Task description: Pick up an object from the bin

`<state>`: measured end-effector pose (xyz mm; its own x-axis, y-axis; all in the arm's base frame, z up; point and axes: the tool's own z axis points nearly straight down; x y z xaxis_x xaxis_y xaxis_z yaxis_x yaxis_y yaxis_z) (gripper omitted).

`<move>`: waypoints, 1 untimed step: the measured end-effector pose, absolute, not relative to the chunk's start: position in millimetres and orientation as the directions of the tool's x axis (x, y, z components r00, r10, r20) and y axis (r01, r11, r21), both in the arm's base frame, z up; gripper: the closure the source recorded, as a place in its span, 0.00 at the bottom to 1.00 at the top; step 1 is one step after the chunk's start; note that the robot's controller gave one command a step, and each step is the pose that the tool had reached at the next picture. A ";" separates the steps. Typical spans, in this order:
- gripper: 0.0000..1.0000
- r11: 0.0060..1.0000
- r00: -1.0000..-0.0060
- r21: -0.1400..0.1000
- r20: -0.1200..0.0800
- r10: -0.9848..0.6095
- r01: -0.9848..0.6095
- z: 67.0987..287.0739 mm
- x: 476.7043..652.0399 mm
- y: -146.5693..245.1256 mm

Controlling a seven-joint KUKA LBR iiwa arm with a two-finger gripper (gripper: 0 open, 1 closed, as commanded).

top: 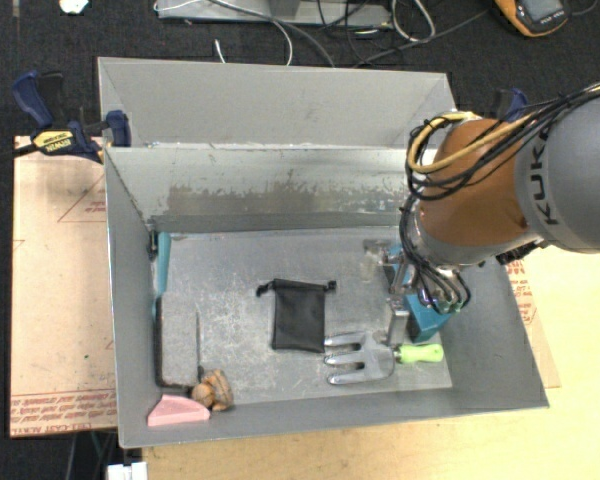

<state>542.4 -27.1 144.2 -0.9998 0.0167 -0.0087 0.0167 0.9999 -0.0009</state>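
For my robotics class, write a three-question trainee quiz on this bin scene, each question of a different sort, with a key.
1. True or false: the black pouch lies near the middle of the bin floor.
2. What lies in the bin corner at the view's lower left? A) pink wedge B) red cup C) yellow ball
3. Fill in: the gripper is above the ____ handle end of the silver forked utensil.

Key: 1 true; 2 A; 3 green.
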 end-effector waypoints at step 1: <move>0.00 0.992 -0.992 0.005 -0.010 0.127 0.127 83.1 544.6 27.6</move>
